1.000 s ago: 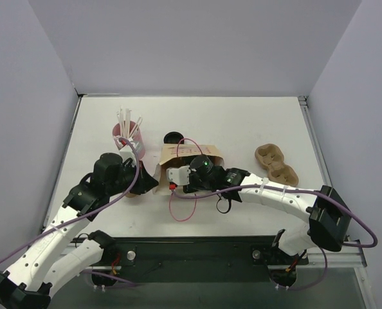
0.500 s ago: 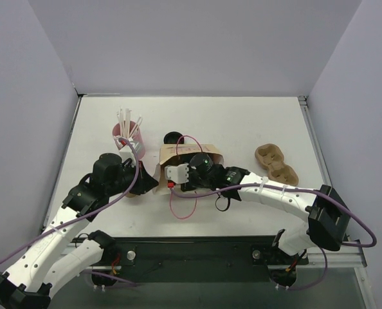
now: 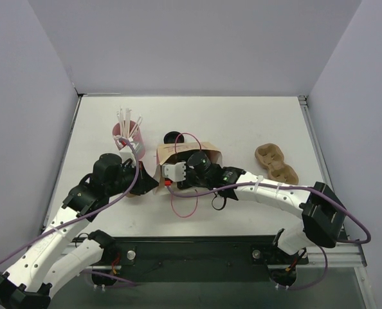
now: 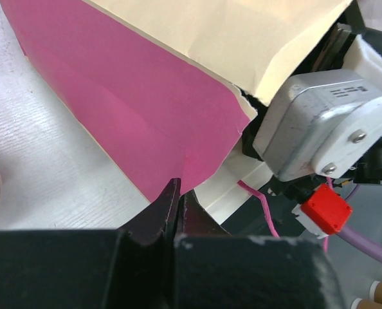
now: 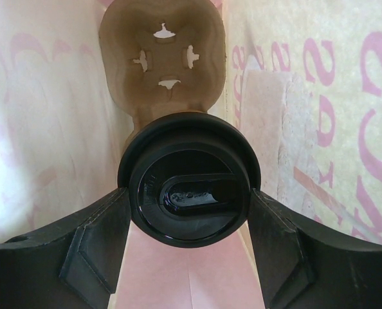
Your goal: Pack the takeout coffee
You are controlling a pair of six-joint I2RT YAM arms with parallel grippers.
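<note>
The right gripper (image 5: 190,207) reaches into the brown kraft paper bag (image 3: 176,152) on the white surface (image 3: 242,122). Its fingers (image 5: 98,248) are spread around the takeout coffee (image 5: 190,187) and clamp its round black plastic lid at 3 and 9 o'clock. A moulded brown pulp cup carrier (image 5: 162,58) sits inside the bag at 12 o'clock of the lid. The left gripper (image 4: 177,196) has its fingers pressed together, pinching the bag's pink-lined edge.

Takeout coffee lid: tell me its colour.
Glossy black. The takeout coffee lid shows best in the right wrist view, inside the paper bag.
</note>
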